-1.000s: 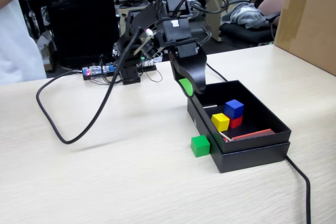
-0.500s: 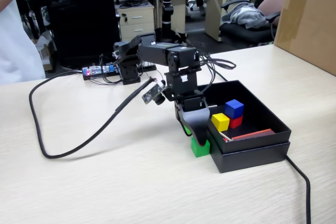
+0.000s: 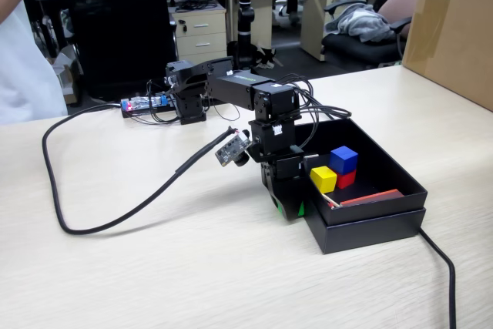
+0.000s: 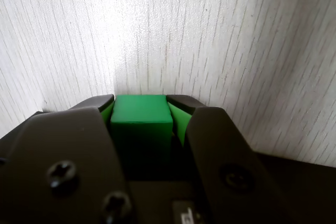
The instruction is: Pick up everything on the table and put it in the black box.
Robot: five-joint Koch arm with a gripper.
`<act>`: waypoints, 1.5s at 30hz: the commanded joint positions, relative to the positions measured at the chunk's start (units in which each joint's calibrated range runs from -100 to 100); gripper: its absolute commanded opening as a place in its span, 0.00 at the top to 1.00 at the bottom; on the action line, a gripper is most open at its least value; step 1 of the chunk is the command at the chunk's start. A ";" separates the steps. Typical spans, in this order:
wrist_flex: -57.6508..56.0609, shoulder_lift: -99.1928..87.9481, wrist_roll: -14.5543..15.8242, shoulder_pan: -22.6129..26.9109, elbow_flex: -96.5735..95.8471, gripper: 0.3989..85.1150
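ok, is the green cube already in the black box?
No. In the wrist view the green cube sits on the wooden table between the jaws of the end effector, outside the black box.

**Camera placement**

The fixed view stood off the pale wood-grain tabletop (image 3: 154,267), raised, angled down toward the office behind. The wrist view sat very close, looking straight down past the black gripper (image 4: 142,104). Both shared the small green cube (image 4: 140,116) and tabletop.

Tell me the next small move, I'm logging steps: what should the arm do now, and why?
Probably lift straight up. The pincer straddles the green cube, jaws against its sides, cube on the table; the black box beside it needs clearing.
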 commanded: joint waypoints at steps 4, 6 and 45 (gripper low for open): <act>-2.80 -9.92 -0.29 -0.10 3.18 0.84; -4.70 -24.38 -0.29 -0.05 0.91 0.84; -6.00 -13.24 1.17 6.69 4.63 0.53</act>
